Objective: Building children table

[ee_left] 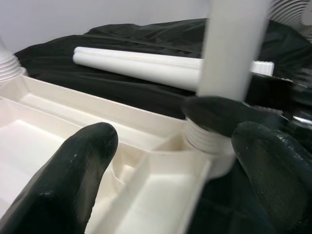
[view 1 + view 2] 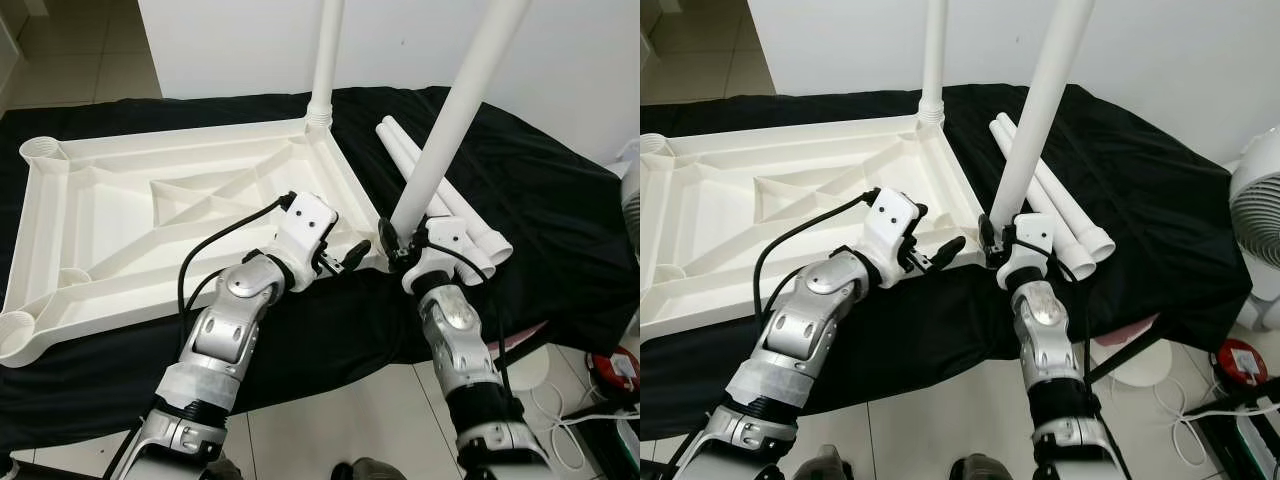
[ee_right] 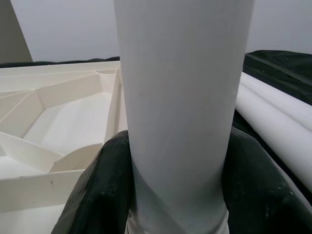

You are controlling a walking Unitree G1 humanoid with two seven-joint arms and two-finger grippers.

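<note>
A white plastic tabletop (image 2: pixel 150 215) lies upside down on a black cloth (image 2: pixel 520 190), one leg (image 2: pixel 327 60) already standing upright in its far corner socket. The right gripper (image 2: pixel 392 243) clamps its fingers (image 3: pixel 95 195) around a second leg (image 2: pixel 455 110), held tilted with its threaded end at the near corner socket. The left gripper (image 2: pixel 352 255) hovers just beside that corner, fingers (image 1: pixel 73 180) spread apart and empty. Two spare legs (image 2: pixel 450 205) lie side by side on the cloth, near the tabletop's edge.
</note>
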